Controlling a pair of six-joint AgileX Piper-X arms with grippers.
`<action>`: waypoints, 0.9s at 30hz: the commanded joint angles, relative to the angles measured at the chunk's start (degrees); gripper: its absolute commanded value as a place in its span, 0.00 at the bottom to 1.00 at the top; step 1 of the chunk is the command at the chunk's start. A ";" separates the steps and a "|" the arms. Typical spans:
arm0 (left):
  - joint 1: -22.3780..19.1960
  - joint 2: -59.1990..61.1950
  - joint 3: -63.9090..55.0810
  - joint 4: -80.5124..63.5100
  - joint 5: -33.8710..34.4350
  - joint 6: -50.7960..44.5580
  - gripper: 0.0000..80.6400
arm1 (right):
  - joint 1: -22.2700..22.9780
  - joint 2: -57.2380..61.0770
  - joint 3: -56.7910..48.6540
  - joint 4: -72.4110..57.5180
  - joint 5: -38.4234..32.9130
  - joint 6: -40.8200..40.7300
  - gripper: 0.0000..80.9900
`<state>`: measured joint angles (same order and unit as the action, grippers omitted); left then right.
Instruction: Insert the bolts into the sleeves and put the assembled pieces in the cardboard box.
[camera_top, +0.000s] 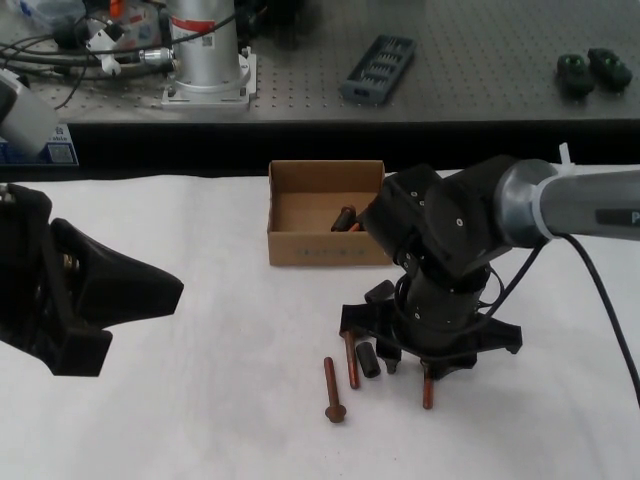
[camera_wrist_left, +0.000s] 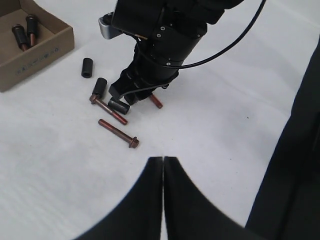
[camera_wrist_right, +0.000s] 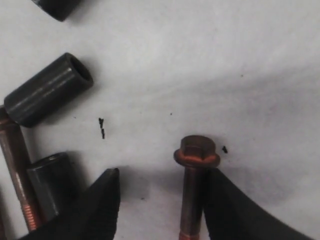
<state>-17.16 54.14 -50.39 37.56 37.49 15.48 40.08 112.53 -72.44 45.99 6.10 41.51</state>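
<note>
Counted three loose bolts (camera_top: 330, 386), copper-coloured, on the white sheet (camera_top: 200, 430). Nearest bolt alone, head toward the camera. Second bolt (camera_top: 351, 362) just beyond and beside it, head pointing away. Third bolt (camera_wrist_right: 194, 200) flat on the sheet between the fingers of the right gripper (camera_wrist_right: 162, 187), set nose-down over the parts; fingers spread, pinching nothing; shaft close against one finger (camera_wrist_right: 235, 210), well clear of the other; cannot tell whether touching. At similar depth but well off to the left: left gripper (camera_wrist_left: 163, 161), fingers pressed together, nothing between them, over bare sheet. Counted three loose sleeves (camera_wrist_left: 119, 105), all black, all lying on their sides: first sleeve just beside the second bolt's shaft and next to the right gripper; second sleeve (camera_wrist_left: 100, 86) at that bolt's head end, touching or nearly so; third sleeve (camera_wrist_left: 87, 67) farther on, alone, between the cluster and the box (camera_top: 315, 250). Counted one box: cardboard, open-topped, beyond all loose parts. Inside: two assembled pieces (camera_wrist_left: 20, 36), each a bolt seated in a sleeve, lying side by side on the floor, toward the right-hand wall in the high view. Farthest, past the sheet's edge: perforated bench (camera_top: 480, 90) carrying one metal post (camera_top: 205, 45), one dark ribbed tray (camera_top: 378, 68), two dark rounded items (camera_top: 595, 70), and cables (camera_top: 60, 40) at the left.
</note>
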 joint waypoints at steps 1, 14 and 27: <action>0.06 -0.01 -0.11 -0.03 0.07 0.10 0.01 | 0.06 0.84 -0.27 -0.34 -0.42 0.28 0.36; 0.06 -0.01 -0.11 -0.02 -0.03 0.17 0.01 | 0.06 0.84 -0.27 -0.09 -1.26 -2.93 0.03; -0.48 4.20 -0.11 -3.27 -6.42 -2.23 0.01 | 0.06 -11.66 -0.38 9.64 -1.50 -24.64 0.03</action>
<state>-17.16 56.65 -50.39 36.14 31.93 14.98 40.08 103.23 -72.67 54.42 4.87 19.36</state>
